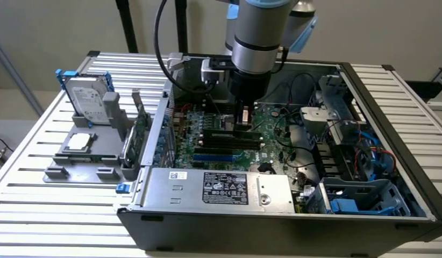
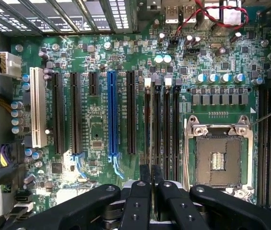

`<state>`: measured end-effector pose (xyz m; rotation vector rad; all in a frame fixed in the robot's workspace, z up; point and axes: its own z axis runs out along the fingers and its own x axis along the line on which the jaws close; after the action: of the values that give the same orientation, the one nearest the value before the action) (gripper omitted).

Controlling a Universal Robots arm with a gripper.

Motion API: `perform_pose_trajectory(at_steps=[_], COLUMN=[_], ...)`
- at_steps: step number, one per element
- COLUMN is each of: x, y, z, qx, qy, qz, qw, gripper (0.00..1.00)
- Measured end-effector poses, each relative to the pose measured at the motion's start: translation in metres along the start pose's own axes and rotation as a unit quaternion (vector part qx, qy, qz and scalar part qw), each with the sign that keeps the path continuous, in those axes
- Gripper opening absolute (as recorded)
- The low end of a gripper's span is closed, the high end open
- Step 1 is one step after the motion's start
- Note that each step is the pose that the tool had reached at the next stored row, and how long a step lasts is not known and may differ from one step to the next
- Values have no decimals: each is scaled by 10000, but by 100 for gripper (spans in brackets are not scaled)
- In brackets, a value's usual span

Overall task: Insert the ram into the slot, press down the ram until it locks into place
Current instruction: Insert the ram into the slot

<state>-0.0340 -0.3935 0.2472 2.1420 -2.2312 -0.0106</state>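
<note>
Ram (image 1: 222, 130): one green stick, up on its thin edge among the black bars on the big green board (image 1: 184, 153), inside the open computer case (image 1: 278, 226). Lies long-ways from 9 o'clock to 3 o'clock in the exterior view. Just one gripper (image 1: 244, 124), hanging straight down from 12 o'clock onto the ram and touching it nearer the 3 o'clock end. Only one arm, so no choosing which is closer.

In the wrist view: two fingers (image 2: 140, 201), close together with only a thin gap, so narrow. Looks like a pinch on the ram's top edge, though hard to be sure. Slot (image 2: 148, 124): reaches straight out ahead of that gap, long-ways in line with it, so likely no turning needed, only a push down. Four black slots like it, side by side, just beside one square metal socket (image 2: 217, 160). One blue slot (image 2: 111, 115) on their other side. More dark slots past the socket, cut off, so not counted.
</note>
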Motion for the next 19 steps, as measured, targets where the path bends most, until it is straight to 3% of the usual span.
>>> perform_pose_trajectory(at_steps=[8, 13, 19], x=[-33, -43, -46], y=[0, -1, -16], z=[24, 41, 52], qx=[2, 4, 7], qy=[22, 72, 101], qz=[-23, -52, -82], qw=[10000, 10000, 9999], gripper=[13, 13, 13])
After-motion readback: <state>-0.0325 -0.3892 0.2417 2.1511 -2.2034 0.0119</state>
